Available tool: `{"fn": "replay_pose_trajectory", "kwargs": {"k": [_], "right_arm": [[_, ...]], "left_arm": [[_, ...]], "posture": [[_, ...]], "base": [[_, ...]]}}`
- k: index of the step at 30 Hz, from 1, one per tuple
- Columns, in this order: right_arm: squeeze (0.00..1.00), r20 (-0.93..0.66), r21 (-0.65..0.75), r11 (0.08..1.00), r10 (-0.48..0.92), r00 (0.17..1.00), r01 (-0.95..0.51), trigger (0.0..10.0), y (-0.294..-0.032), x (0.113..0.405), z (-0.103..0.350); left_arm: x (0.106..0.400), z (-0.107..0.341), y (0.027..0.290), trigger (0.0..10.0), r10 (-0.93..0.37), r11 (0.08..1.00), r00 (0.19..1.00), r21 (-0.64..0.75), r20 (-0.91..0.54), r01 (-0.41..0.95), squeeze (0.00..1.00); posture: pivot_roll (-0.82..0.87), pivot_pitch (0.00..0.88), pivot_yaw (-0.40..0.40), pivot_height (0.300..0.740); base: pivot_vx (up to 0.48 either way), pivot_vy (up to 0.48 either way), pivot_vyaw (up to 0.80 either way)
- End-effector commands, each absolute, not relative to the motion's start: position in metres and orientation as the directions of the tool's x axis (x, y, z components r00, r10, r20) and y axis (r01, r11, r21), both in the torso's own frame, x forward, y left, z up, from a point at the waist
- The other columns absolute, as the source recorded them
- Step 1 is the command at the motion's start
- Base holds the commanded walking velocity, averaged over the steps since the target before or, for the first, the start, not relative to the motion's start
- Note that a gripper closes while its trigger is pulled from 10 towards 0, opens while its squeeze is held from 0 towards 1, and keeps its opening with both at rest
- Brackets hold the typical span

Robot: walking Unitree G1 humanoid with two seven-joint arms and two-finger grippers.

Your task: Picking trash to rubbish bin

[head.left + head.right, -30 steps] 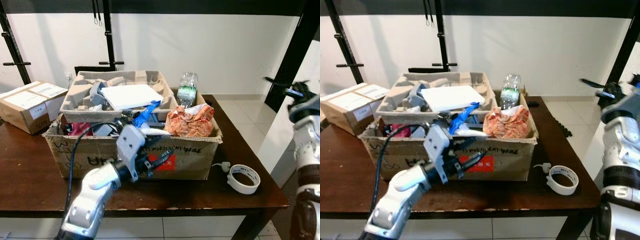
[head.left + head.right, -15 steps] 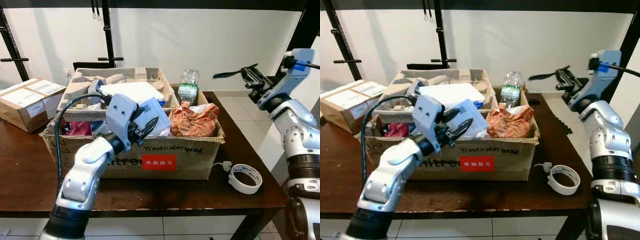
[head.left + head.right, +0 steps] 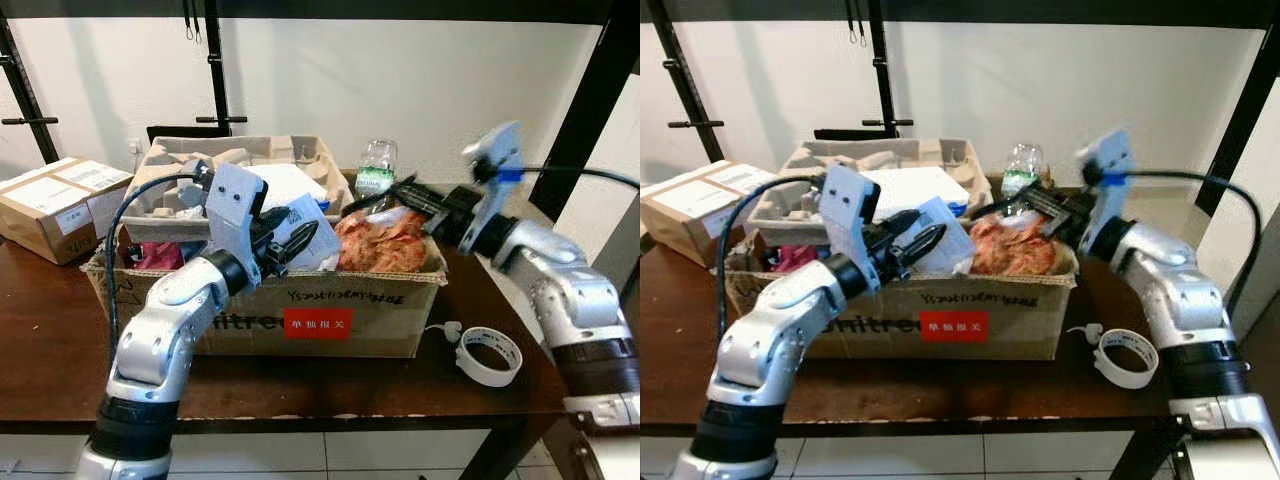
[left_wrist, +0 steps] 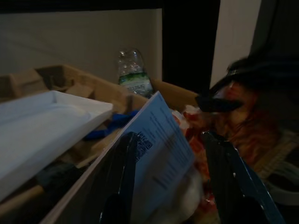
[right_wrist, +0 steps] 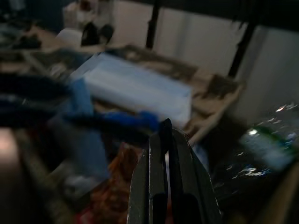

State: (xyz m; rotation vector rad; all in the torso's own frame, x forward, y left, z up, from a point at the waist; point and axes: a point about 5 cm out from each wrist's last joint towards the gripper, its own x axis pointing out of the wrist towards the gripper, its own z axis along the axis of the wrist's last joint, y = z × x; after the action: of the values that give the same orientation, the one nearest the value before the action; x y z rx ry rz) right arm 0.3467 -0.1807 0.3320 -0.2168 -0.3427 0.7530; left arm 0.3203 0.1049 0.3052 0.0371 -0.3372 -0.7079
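Left gripper [image 3: 296,240] up over the front of the box [image 3: 300,305], fingers spread wide on either side of a white printed sheet [image 4: 159,140]; in the left wrist view, one finger [image 4: 119,172] against the sheet's printed face, the other finger [image 4: 226,172] off its far edge, not pinching; cannot tell whether the sheet is actually held. Right gripper [image 3: 375,200] reaching in from the right over the box's back right corner, fingers pressed together, tips just above the orange wrapper [image 3: 385,245] and just beside the bottle [image 3: 375,170], holding nothing visible. Right wrist view blurred, closed fingers [image 5: 163,177] pointing about level over orange and towards blue shapes. Box open on a dark wooden table [image 3: 50,350], red label on its front, crammed with trash: a grey pulp tray [image 3: 160,195] across the back, a flat white tray [image 3: 285,180] lying on it, the crumpled orange wrapper at the front right, something pink [image 3: 160,258] at the front left, a strip of blue [image 4: 105,130] under the white tray, the clear green-labelled bottle standing at the back right. Tape roll [image 3: 490,357] on the table right of the box, apart from it. Smaller sealed carton [image 3: 55,205] at the table's left edge.
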Motion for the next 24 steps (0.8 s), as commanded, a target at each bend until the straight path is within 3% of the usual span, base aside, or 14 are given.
{"fn": "replay_pose_trajectory", "kwargs": {"k": [1,7,9,11,14,17,23,24], "right_arm": [[0.00,0.184,-0.329,0.683,0.724,0.665,-0.652,10.0,-0.177,0.344,0.328],[0.00,0.157,-0.329,0.669,0.735,0.660,-0.666,10.0,-0.174,0.341,0.324],[0.00,0.153,-0.331,0.675,0.728,0.669,-0.659,10.0,-0.175,0.342,0.324],[0.00,0.152,-0.332,0.678,0.724,0.673,-0.655,10.0,-0.175,0.342,0.323],[0.00,0.153,-0.334,0.687,0.715,0.682,-0.645,10.0,-0.176,0.343,0.323],[0.00,0.157,-0.332,0.697,0.705,0.692,-0.636,10.0,-0.177,0.344,0.324],[0.00,0.171,-0.328,0.701,0.703,0.690,-0.633,10.0,-0.176,0.344,0.326],[0.76,0.178,-0.323,0.703,0.703,0.689,-0.634,10.0,-0.175,0.344,0.327]], "left_arm": [[0.316,0.310,0.101,10.0,-0.666,0.740,0.684,0.142,0.298,0.658,0.00],[0.302,0.325,0.092,10.0,-0.761,0.618,0.569,0.079,0.312,0.783,0.00],[0.293,0.324,0.088,10.0,-0.828,0.539,0.507,0.089,0.240,0.838,0.00],[0.291,0.323,0.088,10.0,-0.844,0.522,0.495,0.103,0.208,0.847,0.00],[0.291,0.314,0.090,10.0,-0.849,0.528,0.524,0.173,0.073,0.831,0.00],[0.295,0.308,0.098,10.0,-0.779,0.596,0.622,0.213,-0.079,0.774,0.00],[0.298,0.313,0.103,10.0,-0.724,0.649,0.681,0.224,-0.113,0.727,0.00],[0.298,0.316,0.103,10.0,-0.719,0.658,0.687,0.212,-0.105,0.722,0.00]], "posture": [[-0.07,0.140,-0.001,0.740],[-0.07,0.140,0.001,0.740],[-0.07,0.140,0.000,0.740],[-0.07,0.140,0.000,0.740],[-0.07,0.139,0.001,0.740],[-0.07,0.138,0.001,0.740],[-0.07,0.138,0.000,0.740],[-0.06,0.138,-0.001,0.740]], "base": [[0.000,0.000,0.00],[0.000,0.000,0.00],[0.000,0.000,0.00],[0.000,0.000,0.00],[0.000,0.000,0.00],[0.000,0.000,0.00],[0.000,0.000,0.00],[0.000,0.000,0.00]]}}
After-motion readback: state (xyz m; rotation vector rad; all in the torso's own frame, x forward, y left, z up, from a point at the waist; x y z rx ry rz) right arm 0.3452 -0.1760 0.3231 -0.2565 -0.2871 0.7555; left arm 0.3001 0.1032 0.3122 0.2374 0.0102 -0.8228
